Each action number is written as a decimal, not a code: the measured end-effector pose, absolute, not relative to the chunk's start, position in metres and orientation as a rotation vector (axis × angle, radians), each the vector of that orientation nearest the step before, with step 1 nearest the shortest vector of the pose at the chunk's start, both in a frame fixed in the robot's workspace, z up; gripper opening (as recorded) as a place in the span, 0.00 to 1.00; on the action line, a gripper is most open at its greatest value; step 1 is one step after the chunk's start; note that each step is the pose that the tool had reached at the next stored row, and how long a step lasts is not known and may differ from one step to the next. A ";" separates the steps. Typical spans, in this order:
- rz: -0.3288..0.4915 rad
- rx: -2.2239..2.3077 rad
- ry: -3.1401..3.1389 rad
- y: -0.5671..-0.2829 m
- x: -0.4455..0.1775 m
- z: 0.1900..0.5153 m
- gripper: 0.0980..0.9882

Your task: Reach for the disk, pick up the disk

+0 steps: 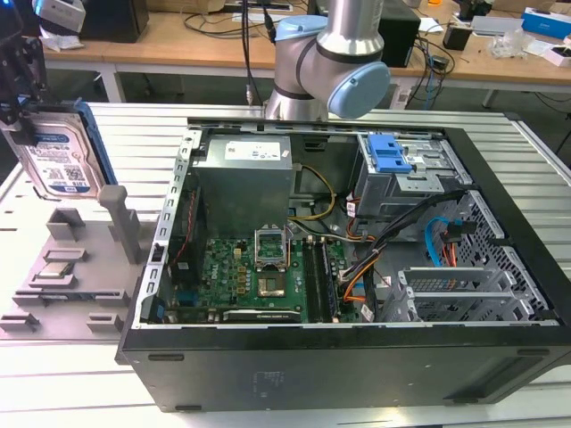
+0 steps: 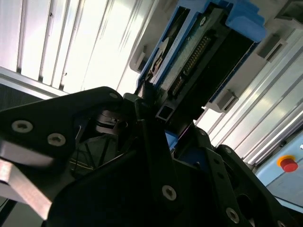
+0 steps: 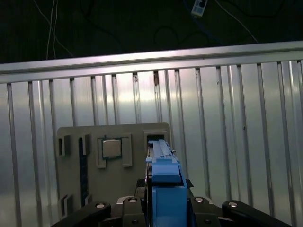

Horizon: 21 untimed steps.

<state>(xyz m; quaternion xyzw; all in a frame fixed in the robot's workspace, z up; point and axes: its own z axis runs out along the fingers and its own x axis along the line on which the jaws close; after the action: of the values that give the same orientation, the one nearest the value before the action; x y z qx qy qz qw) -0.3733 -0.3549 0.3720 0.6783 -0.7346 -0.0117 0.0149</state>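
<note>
While the arm [image 1: 330, 62] rises behind the open computer case [image 1: 357, 366], we find its black gripper [image 1: 20, 111] at the exterior view's far left, clenched on the disk [image 1: 55, 152]. The disk stands on edge and slightly tilted, its labelled silver face toward us and its blue bracket running along one side. It hangs over the grey holder [image 1: 53, 303] that lies on the slatted metal desk [image 1: 526, 160], just beside the holder's upright post [image 1: 116, 218]. We cannot tell whether its lower edge touches the holder. In the second wrist view we see the gripper [image 2: 156, 118] pressed against the disk [image 2: 189, 52], whose connector end faces the camera with the blue frame around it. In the first wrist view the disk [image 3: 164, 175] shows edge-on, its blue bracket sitting between the gripper's dark links [image 3: 165, 208]. Beyond it we see the holder [image 3: 75, 189] with a dark slot [image 3: 154, 138] just past the disk's tip. A small square chip [image 3: 112, 148] rests in its own recess beside that slot. The exterior view shows the same chip [image 1: 58, 269] seated in the holder, well apart from the case. Inside the case we can make out a grey power supply [image 1: 245, 174] at the back and a green motherboard [image 1: 259, 276] on the floor with a processor socket [image 1: 270, 250] on it. A metal drive cage [image 1: 419, 183] toward the exterior view's right carries another blue bracket [image 1: 386, 156]. Bundled cables [image 1: 393, 241] run between the cage and the board.
</note>
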 end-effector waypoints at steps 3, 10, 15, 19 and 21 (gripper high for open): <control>-0.036 2.111 -2.286 -0.355 -0.373 0.382 0.30; -0.036 2.111 -2.286 -0.355 -0.373 0.397 0.30; -0.036 2.111 -2.286 -0.354 -0.373 0.412 0.30; -0.036 2.111 -2.286 -0.354 -0.373 0.421 0.30; -0.036 2.111 -2.286 -0.354 -0.373 0.425 0.30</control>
<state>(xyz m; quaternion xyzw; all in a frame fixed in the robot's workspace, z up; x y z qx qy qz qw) -0.3733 -0.3542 0.4253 0.6783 -0.7346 -0.0117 0.0149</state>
